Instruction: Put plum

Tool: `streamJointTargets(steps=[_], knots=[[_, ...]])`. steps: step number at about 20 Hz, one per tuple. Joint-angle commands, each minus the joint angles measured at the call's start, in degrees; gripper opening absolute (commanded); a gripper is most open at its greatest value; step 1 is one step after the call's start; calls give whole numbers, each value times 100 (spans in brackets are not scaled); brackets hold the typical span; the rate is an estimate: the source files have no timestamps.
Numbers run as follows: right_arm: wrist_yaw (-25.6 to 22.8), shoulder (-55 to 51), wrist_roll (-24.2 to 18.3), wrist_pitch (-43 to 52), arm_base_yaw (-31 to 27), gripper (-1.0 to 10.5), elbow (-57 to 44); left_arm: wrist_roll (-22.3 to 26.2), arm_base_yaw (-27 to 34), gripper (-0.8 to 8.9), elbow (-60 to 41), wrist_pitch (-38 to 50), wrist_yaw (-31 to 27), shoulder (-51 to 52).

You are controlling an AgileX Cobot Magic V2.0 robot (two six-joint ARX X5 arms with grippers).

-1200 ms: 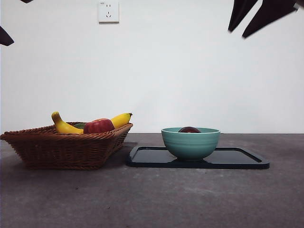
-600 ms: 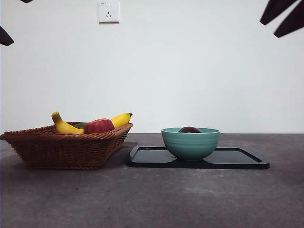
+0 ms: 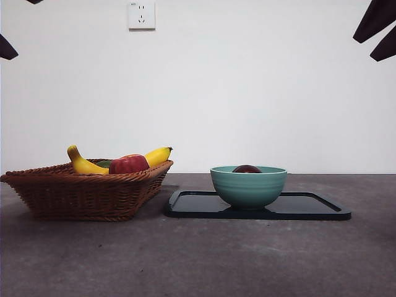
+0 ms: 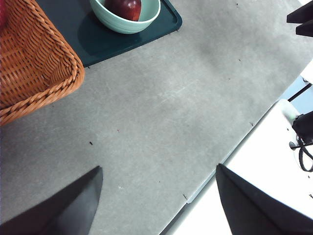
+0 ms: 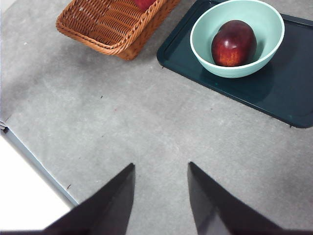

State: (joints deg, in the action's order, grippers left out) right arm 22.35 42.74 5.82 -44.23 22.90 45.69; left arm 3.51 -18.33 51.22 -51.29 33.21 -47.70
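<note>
right gripper (image 3: 378, 34) has withdrawn, jaws narrowly parted, empty; plum (image 5: 234, 43) lies in bowl (image 5: 205, 29).

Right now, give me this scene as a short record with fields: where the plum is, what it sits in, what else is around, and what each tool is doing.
plum: lying inside the bowl, free of both tools
bowl: pale green, standing on the tray
tray: dark, flat on the grey table, beside the basket
basket: wicker, holding a banana and a red apple
left tool: open, above bare table, holding nothing
right tool: open, above bare table short of the tray, holding nothing
</note>
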Motion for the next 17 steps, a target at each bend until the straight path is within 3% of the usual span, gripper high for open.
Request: streamJointTargets(steps=[1, 5, 11, 17], knots=[[17, 22, -24, 50, 39, 173, 42, 4, -11, 373, 44, 26, 46, -31], [17, 22, 0, 52, 39, 173, 42, -229, -24, 371, 46, 129, 46, -33], [17, 22, 50, 52, 39, 173, 42, -1512, -468, 372, 201, 1425, -223, -321], [15, 22, 199, 52, 37, 173, 44, -1668, -1010, 372, 1569, 1495, -1014, -1987]])
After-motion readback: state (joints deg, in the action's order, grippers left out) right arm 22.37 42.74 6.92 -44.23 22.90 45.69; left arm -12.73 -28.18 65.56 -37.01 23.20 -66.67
